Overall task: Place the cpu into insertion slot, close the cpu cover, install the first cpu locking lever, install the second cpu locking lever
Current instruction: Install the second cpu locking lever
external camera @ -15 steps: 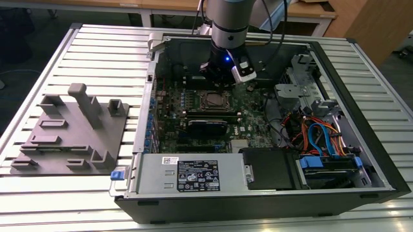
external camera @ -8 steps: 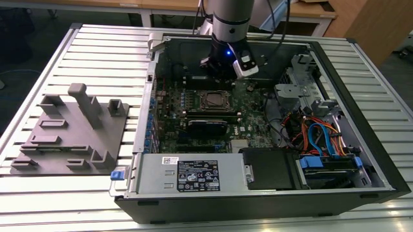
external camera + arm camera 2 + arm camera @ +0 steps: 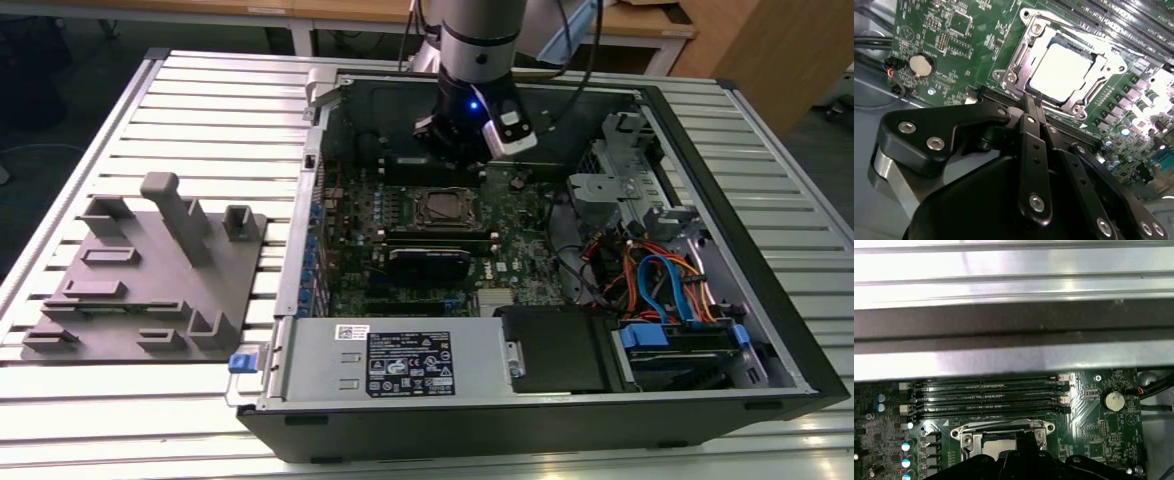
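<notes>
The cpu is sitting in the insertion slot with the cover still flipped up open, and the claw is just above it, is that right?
Not quite. The cpu cover is closed down flat around the cpu in the insertion slot, as the second wrist view shows. The claw is indeed just above it.

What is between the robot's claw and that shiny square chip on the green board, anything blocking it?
Nothing visible blocks it. In the second wrist view the gripper hangs beside the cpu, which already sits in the insertion slot with the cpu cover framing it; only the cover's metal edge lies between.
</notes>
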